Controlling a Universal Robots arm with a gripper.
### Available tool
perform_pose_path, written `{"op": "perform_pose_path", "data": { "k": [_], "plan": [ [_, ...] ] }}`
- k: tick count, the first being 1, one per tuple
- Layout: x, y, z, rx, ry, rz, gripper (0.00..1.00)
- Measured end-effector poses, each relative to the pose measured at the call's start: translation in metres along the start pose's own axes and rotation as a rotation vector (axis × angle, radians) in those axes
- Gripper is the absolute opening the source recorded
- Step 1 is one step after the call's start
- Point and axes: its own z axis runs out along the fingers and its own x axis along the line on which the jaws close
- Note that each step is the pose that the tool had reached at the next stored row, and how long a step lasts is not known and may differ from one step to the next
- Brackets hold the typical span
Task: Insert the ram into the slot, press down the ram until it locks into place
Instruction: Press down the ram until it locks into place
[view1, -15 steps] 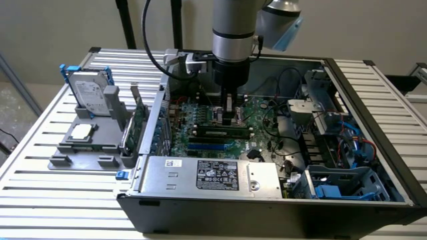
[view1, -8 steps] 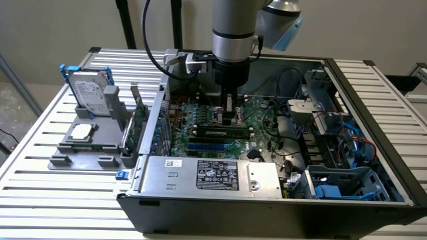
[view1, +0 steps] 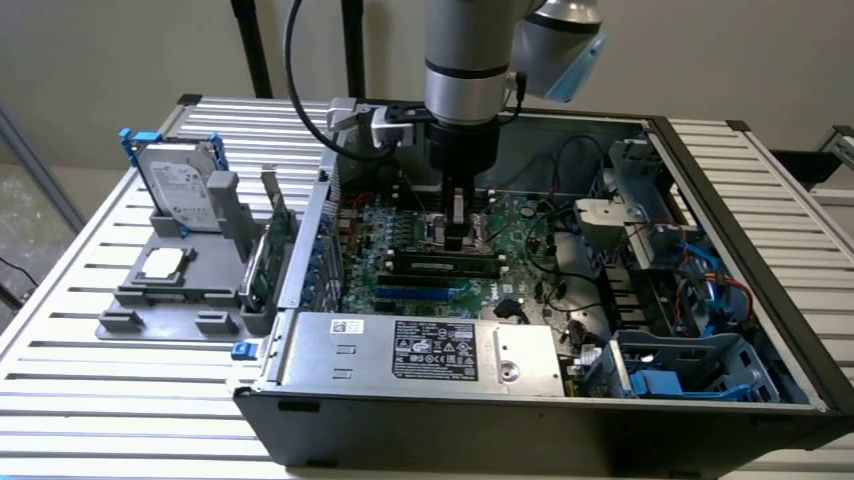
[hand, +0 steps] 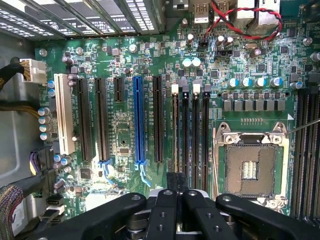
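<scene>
Slatted metal tabletop (view1: 80, 300) carries an open computer case (view1: 561, 420) in front of a pale wall. Nearest in the exterior view, at 6 o'clock inside the case, lies a silver power supply (view1: 427, 350) with a black label. Just beyond it sits the green motherboard (view1: 400, 275), and on it, at about the middle of the picture, a ram stick (view1: 441, 266) stands seated in one of the black slots (view1: 434, 276), running across the board. The robot arm (view1: 467, 60) comes straight down from 12 o'clock, and its gripper (view1: 458, 240) hangs directly over that stick, fingertips at or just above its top edge; contact cannot be confirmed. The two thin fingers look pressed close together, with nothing clearly pinched between them. At 9 o'clock, outside the case, a grey tray (view1: 167, 285) holds a hard drive (view1: 180, 185) in a blue frame.

In the wrist view, the black gripper body (hand: 172, 210) fills the near edge, its fingers (hand: 170, 181) meeting over the row of parallel black slots (hand: 190, 135) with white end clips. Beside them at 3 o'clock sits the bare processor socket (hand: 250, 167); a long blue socket (hand: 139, 122) and a white one (hand: 64, 112) lie toward 9 o'clock. Farther off, red and black wires (hand: 240, 22) loop at 1 o'clock.
</scene>
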Motion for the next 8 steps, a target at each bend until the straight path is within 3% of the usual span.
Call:
{"op": "perform_pose_path", "data": {
  "k": [8],
  "plan": [
    [-0.0025, -0.0004, 0.0076, -0.0193, 0.0007, -0.002, 0.11]
  ]
}}
